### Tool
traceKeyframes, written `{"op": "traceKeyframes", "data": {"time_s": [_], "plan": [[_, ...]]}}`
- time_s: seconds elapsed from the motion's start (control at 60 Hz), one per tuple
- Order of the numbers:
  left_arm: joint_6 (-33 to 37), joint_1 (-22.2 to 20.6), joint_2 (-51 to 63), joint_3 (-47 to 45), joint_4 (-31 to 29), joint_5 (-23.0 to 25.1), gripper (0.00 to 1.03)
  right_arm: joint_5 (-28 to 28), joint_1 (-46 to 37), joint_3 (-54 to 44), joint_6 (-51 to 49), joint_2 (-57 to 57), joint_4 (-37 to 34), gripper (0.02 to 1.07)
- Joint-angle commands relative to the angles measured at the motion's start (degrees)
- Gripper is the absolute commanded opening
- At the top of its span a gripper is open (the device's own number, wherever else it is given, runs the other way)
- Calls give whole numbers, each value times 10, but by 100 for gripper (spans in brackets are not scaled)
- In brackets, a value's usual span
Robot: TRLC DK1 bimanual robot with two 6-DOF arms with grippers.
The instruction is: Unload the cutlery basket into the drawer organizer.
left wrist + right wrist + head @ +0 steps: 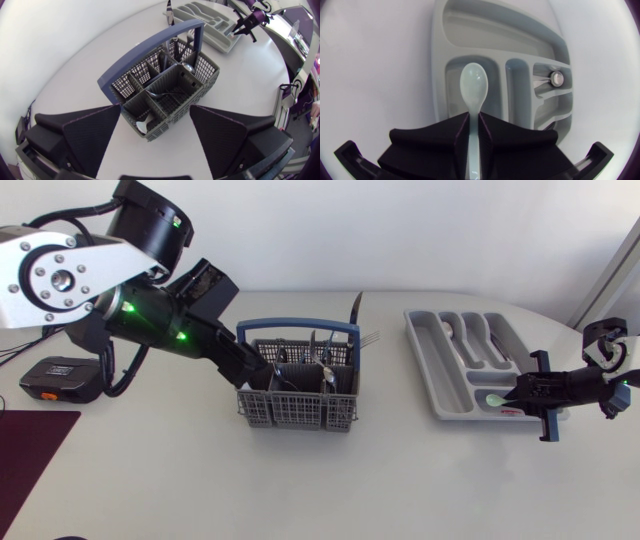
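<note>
**R. claw** point(474, 131): shut tight on the handle of a pale spoon point(473, 87), a finger pressed on each side, bowl sticking out ahead. The bowl hangs over the end compartment of the drawer organizer point(438, 65). Whether it touches the compartment floor: cannot tell. Two compartments along lies a metal piece point(555, 79), round end showing. In the head view the R. arm comes in from the right edge, w/ the claw at the organizer's near end.

**L. claw** point(156, 109): wide open, holding nothing. Its fingers stand either side of the end of the cutlery basket point(200, 67); contact w/ the basket walls not clear.

**Basket:** grey mesh, blue handle point(150, 52) arched over it, upright approx. mid-desk point(400, 480), well apart from the organizer.
- The compartment nearest the claw holds a white spoon point(141, 127).
- The next holds a metal utensil point(167, 94) lying across.
- Farther compartments hold more cutlery; a knife point(355, 306) & a fork point(369, 338) stick out on the organizer side.

**Organizer:** far slots hold several utensils point(472, 338) lying lengthwise.

**Other:** black box point(58, 377) w/ cable at the desk's left. Dark red mat point(30, 450) at the left near corner.
</note>
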Motion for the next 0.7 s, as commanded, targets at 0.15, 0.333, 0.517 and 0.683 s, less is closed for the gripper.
{"op": "traceKeyframes", "data": {"time_s": [0.15,0.333,0.517,0.683], "plan": [[49,-5,11,-32,20,1,96,15,-5,-15,-23,19,50,40],[62,-5,13,-41,40,1,96,17,-7,-20,-18,4,59,52],[61,3,42,-18,24,-13,96,13,-10,-41,11,-48,55,53],[49,-14,29,-17,11,-12,96,3,7,-87,58,-121,55,55]]}}
